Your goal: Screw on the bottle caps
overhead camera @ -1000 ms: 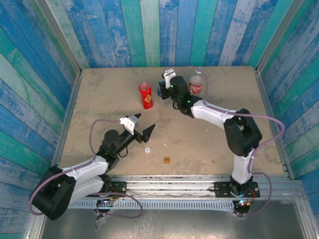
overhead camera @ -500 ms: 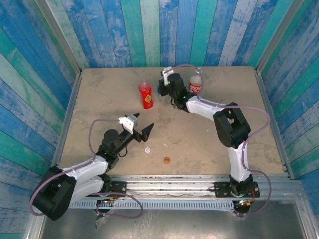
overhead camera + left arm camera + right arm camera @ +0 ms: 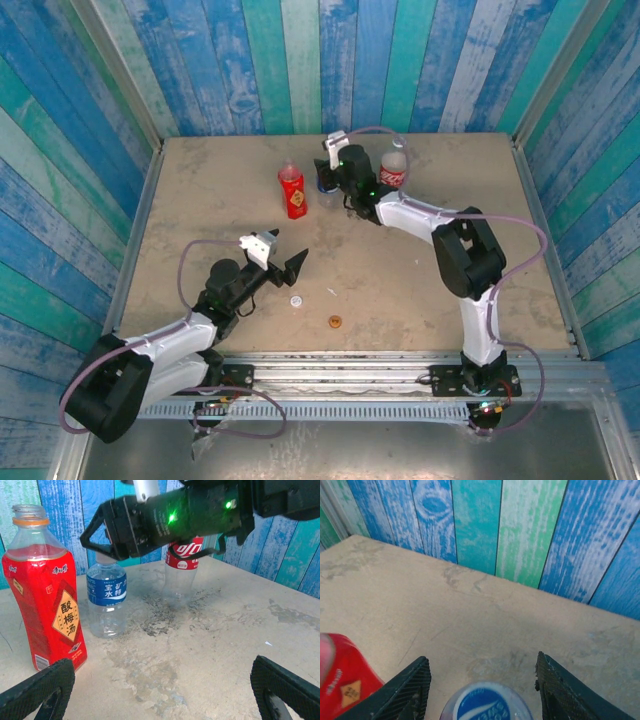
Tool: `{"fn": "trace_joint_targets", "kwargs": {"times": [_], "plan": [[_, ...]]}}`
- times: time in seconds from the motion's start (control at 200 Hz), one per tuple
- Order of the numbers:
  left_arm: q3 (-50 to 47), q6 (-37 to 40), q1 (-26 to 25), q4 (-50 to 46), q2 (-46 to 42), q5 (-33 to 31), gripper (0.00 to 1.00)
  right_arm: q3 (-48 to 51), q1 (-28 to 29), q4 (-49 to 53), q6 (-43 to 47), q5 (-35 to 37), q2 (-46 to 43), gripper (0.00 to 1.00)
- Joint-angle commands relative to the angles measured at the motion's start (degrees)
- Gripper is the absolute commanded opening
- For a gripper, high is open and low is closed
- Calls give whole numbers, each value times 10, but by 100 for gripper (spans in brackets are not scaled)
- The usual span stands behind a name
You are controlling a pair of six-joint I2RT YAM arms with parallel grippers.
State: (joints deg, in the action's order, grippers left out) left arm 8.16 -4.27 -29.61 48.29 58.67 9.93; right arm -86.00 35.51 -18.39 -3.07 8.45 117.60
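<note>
Three bottles stand at the back of the table: a red-and-yellow one (image 3: 292, 192) (image 3: 42, 590) with an open neck, a clear blue-label one (image 3: 326, 182) (image 3: 106, 597), and a cola one (image 3: 394, 170) (image 3: 182, 565). In the right wrist view a blue cap (image 3: 487, 704) sits on top of the blue-label bottle. My right gripper (image 3: 331, 166) (image 3: 481, 661) hangs over it, open, its fingers (image 3: 412, 690) clear of the cap on both sides. A white cap (image 3: 296, 300) and an orange cap (image 3: 335, 321) lie near the front. My left gripper (image 3: 278, 256) (image 3: 160, 695) is open and empty, just left of the white cap.
Blue and green plank walls (image 3: 300, 60) enclose the tan table (image 3: 200, 200) on three sides. The right arm (image 3: 440, 225) stretches from the front right across to the back middle. A metal rail (image 3: 350, 370) runs along the near edge.
The right gripper has opened and let go of the blue cap, which stays on the blue-label bottle. Before that its wrist turned. The left arm has not moved.
</note>
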Motion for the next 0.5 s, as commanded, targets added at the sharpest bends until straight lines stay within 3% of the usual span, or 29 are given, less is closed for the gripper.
{"fn": "trace_joint_targets", "kwargs": {"times": [0.0,0.275,0.496], "plan": [[4,13,3,1,-10,-15,94,7,9,-9,29,-17,-44,62],[4,21,3,-1,-7,-9,94,-7,33,-2,51,-66,-59,80],[4,23,3,-3,-3,-5,94,-54,37,14,32,-144,-32,83]]}}
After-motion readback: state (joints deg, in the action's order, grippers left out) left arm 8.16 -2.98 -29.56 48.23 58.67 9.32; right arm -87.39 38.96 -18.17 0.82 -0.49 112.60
